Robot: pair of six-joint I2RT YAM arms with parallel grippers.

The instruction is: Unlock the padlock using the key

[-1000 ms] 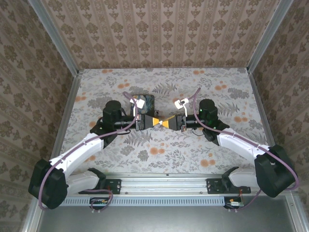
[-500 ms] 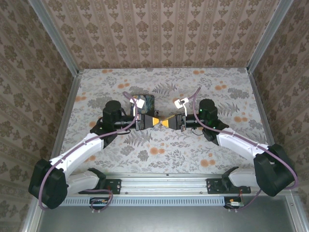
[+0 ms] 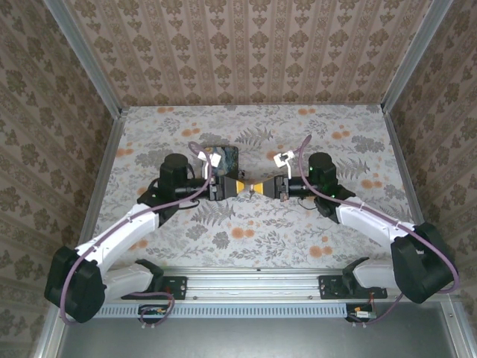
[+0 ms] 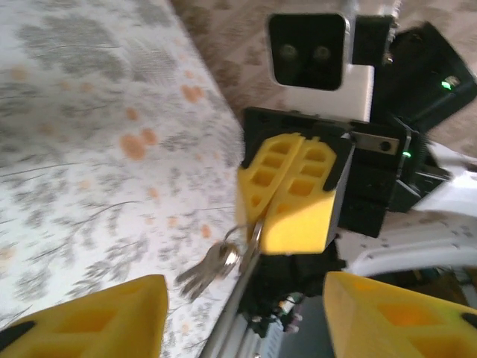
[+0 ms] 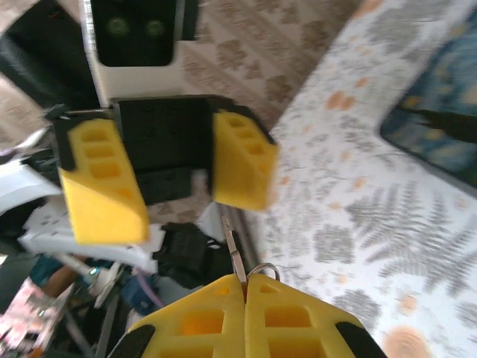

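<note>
**Key pinched in the right end effector, left end effector standing open**

Over the middle of the desk (image 3: 186,119), the two end effectors face each other tip to tip, held above the floral surface.

The right end effector (image 5: 244,298) is fully closed, its two yellow fingers pressed flat together. Between their tips it pinches the key (image 5: 232,242), a thin grey metal strip that sticks out towards the opposite arm. In the left wrist view the same strip shows at the seam of the closed fingers (image 4: 291,194). A small wire ring (image 5: 261,270) sits right at the fingertips beside the strip.

A small bundle of grey metal pieces (image 4: 212,265) hangs from that ring, just below the right end effector and clear of the desk. It is too blurred to tell whether the padlock is among these pieces, and the padlock cannot be picked out with certainty anywhere else.

The left end effector (image 5: 179,201) stands open, with a clear gap between its yellow fingers, and grips nothing. The tip of the key points into that gap without touching either finger.

A dark blue patterned box (image 3: 223,156) lies on the desk just beyond the left end effector, on the side towards the far edge. It lies apart from the key and the hanging bundle.
</note>
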